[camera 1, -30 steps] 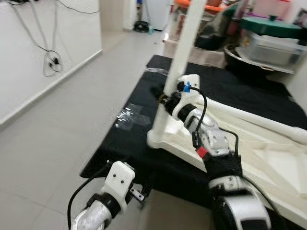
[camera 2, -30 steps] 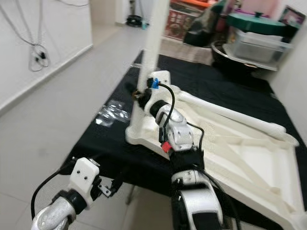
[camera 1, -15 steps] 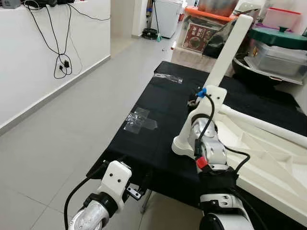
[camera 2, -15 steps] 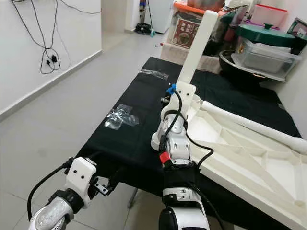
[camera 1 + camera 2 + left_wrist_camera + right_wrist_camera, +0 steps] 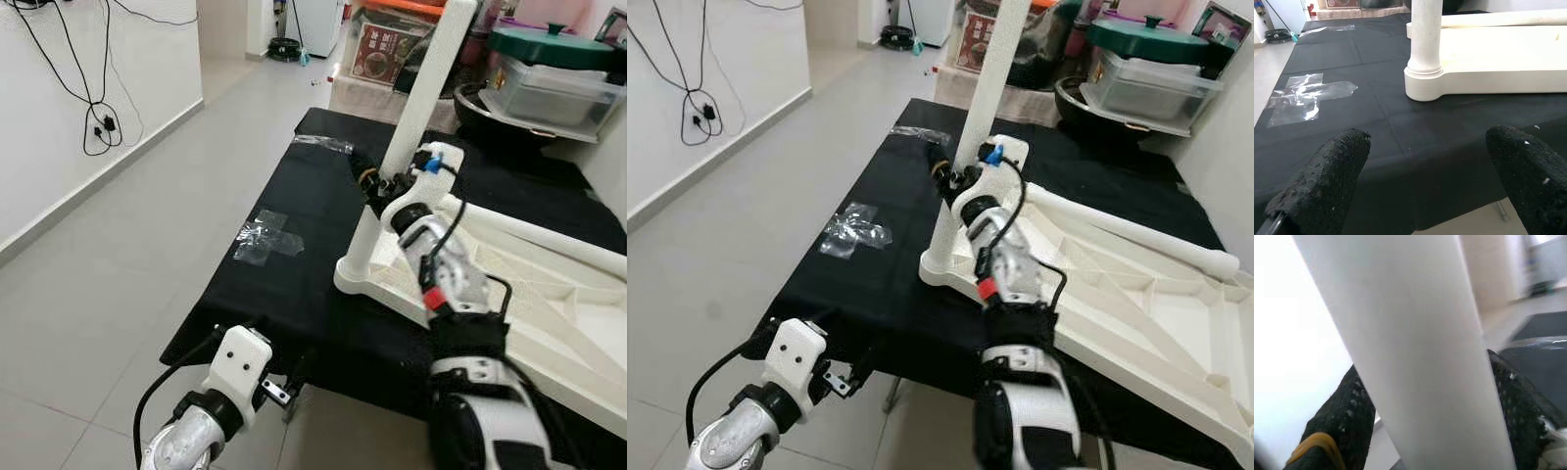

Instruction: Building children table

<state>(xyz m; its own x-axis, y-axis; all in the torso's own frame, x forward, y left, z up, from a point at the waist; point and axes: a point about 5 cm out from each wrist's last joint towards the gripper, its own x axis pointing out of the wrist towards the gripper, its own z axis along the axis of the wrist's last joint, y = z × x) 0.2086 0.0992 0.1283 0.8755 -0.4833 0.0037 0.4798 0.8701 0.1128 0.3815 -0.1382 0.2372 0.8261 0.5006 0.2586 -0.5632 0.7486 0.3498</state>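
Fingers of the right hand (image 5: 377, 184) stand open around the white table leg (image 5: 421, 93), low on its shaft; the right wrist view shows one dark pad (image 5: 1347, 418) on each side of the leg. That leg stands nearly upright, leaning slightly, its foot seated in the corner of the upturned white tabletop (image 5: 1136, 323). A second white leg (image 5: 1127, 231) lies flat along the tabletop's far edge. Both rest on the desk (image 5: 284, 284) under a black cloth, with crumpled clear plastic wrap (image 5: 266, 235) just left of the corner. Beyond stand a green-lidded container (image 5: 554, 73) and boxes. The left hand (image 5: 1425, 181) hangs low at the desk's near edge, fingers (image 5: 1327, 176) spread wide, holding nothing; its wrist view shows the leg's collar in the corner socket.
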